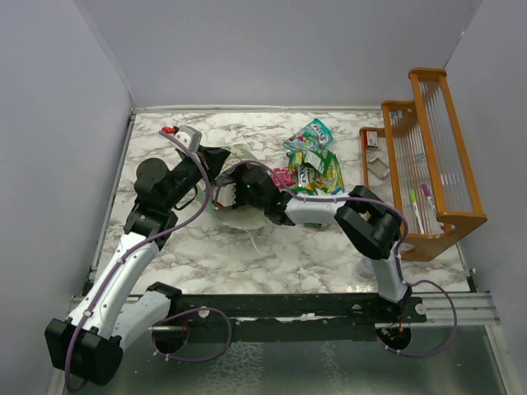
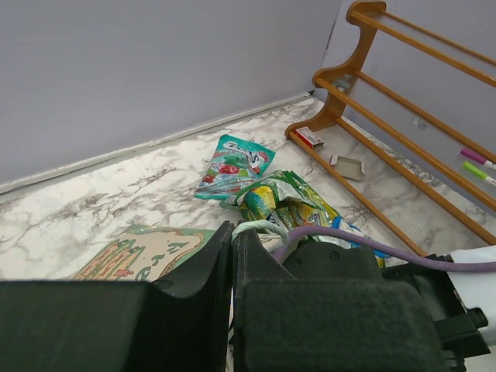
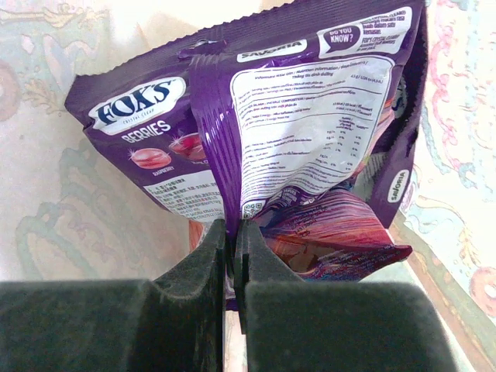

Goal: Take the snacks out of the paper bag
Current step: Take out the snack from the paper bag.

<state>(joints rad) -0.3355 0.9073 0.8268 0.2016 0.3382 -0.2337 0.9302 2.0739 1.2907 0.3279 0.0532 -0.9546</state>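
The mint-green paper bag (image 1: 237,156) lies on its side at the middle of the table. My left gripper (image 1: 216,164) is shut on the bag's cord handle; its cream printed panel (image 2: 139,252) shows below. My right gripper (image 1: 247,191) reaches into the bag's mouth and is shut on a purple snack packet (image 3: 256,116), with the bag's wall (image 3: 54,201) around it. Outside the bag, to its right, lie a teal packet (image 1: 311,134), green-yellow packets (image 1: 321,174) and a red one (image 1: 282,177). The teal packet (image 2: 232,164) and the green-yellow packets (image 2: 288,200) also show in the left wrist view.
An orange wooden rack (image 1: 432,160) stands along the right wall, with pens (image 1: 420,206) on it. A small red box (image 1: 372,138) and a white card (image 1: 379,169) lie at its foot. Grey walls close the back and the sides.
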